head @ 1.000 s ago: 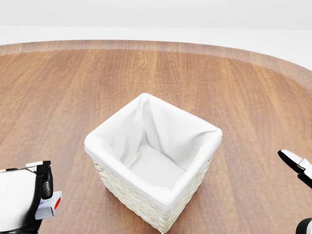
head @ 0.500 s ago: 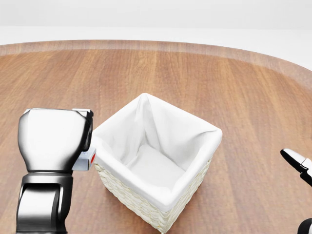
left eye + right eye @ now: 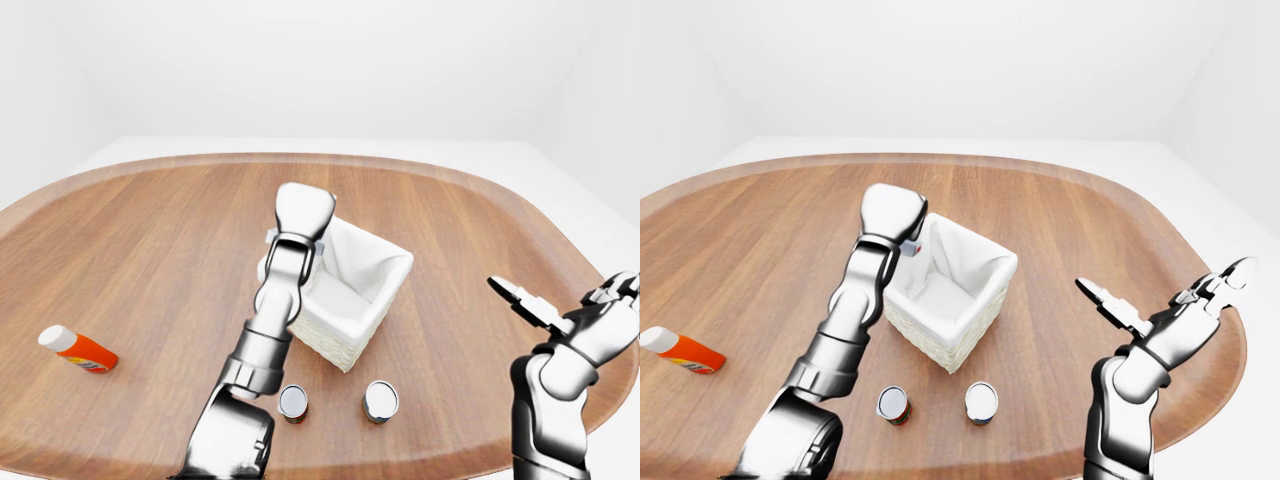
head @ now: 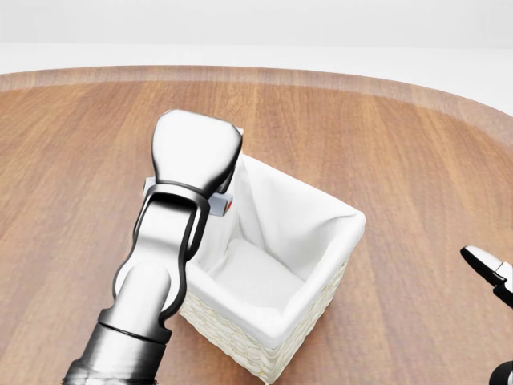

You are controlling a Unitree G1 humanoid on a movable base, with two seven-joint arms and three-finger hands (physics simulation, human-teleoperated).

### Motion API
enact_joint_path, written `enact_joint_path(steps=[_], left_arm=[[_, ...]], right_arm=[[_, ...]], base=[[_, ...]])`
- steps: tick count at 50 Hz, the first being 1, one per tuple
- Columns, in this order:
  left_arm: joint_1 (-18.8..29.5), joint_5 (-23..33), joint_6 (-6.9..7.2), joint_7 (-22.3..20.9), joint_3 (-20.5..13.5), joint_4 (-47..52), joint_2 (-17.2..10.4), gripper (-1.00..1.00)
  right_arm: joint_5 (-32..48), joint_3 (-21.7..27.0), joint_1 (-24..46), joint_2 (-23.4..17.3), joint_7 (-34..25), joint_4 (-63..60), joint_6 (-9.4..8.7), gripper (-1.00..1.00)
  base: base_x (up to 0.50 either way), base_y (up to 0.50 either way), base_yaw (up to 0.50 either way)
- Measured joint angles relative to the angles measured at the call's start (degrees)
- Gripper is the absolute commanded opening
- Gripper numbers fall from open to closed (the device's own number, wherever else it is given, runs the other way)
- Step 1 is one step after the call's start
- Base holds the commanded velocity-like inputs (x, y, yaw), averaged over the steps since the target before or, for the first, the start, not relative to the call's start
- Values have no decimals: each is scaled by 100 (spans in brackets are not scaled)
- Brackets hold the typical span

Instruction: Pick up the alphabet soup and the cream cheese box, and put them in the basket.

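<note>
Silver left hand (image 4: 196, 154) above white-lined wicker basket (image 4: 321, 293), closed on small grey-and-red cream cheese box (image 4: 222, 205).
Right-eye view: right hand (image 3: 1200, 300) spread open, well apart; two cans (image 3: 893, 405) below basket, alphabet soup indistinguishable.

Table (image 4: 385, 144): wood, visible grain, satin sheen. Basket (image 4: 240, 341): pale woven wicker, rough; lining is matt white cloth (soft folds). Left hand (image 4: 196, 152) and right hand (image 3: 1185, 320): polished metal, glossy, with black joints. 2 cans (image 3: 293, 402) (image 3: 380, 400): shiny metal tops. Bottle (image 3: 78, 349): smooth glossy orange plastic, white cap
</note>
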State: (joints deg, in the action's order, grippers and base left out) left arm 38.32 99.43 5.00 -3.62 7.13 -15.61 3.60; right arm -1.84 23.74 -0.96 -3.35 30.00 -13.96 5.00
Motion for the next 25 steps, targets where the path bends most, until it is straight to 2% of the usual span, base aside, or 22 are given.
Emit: enact_joint_path(steps=[12,18,25], left_arm=[[1438,-858,0,688,34,-2561,11,-100],[2003,-1061,0,1019,137,-3731,72,-100],[2505,-1239,0,1214,185,-4685,162,-100]], right_arm=[[14,-4,-22,15,0,-34,0,100],[15,-3,-30,22,0,-43,0,100],[3,1,-34,25,0,-55,0,100]], base=[[0,0,0],[0,0,0],[0,0,0]])
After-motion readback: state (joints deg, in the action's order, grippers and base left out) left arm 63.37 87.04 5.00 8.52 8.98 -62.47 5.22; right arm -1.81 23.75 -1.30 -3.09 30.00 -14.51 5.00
